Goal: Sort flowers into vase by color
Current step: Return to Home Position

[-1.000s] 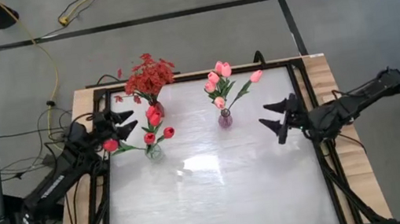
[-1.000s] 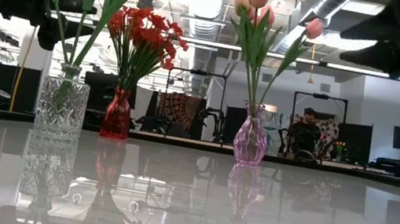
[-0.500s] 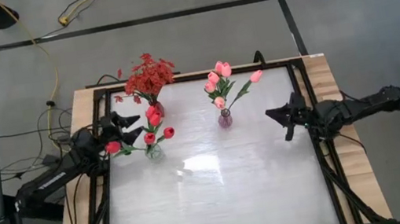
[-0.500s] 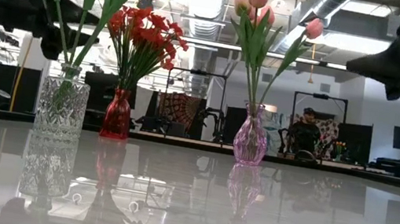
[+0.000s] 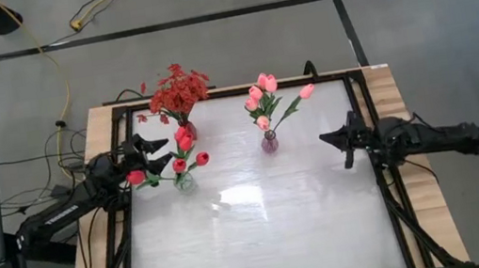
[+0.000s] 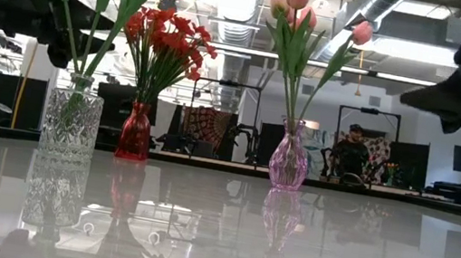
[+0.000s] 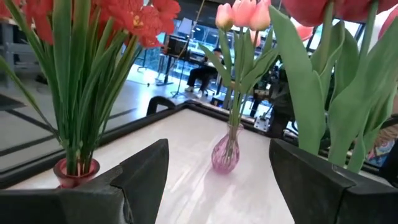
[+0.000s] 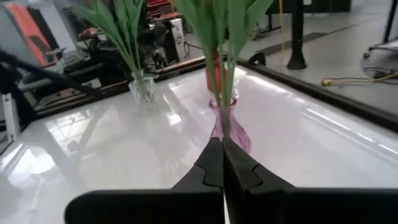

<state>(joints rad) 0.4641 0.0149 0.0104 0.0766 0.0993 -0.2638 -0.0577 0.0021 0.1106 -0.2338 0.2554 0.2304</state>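
High view: every flower stands in a vase in the upper half of the table (image 5: 264, 235). The red sprays (image 5: 178, 91) are in the red vase (image 5: 188, 130), the red tulips (image 5: 187, 151) in the clear vase (image 5: 184, 181), and the pink tulips (image 5: 262, 93) in the pink vase (image 5: 269, 143). The left gripper (image 5: 153, 154) sits just left of the clear vase, with one tulip leaning over it. The right gripper (image 5: 335, 139) is well right of the pink vase.

Low view: both arms hang in the upper corners, above the vase rims.

Left wrist view: the fingers are spread wide and empty, with tulip leaves close at frame right.

Right wrist view: the fingers are pressed together, empty, and aimed at the pink vase.

The left arm is the nearer one, so it likely must back out frame-left, away from the upright stems.
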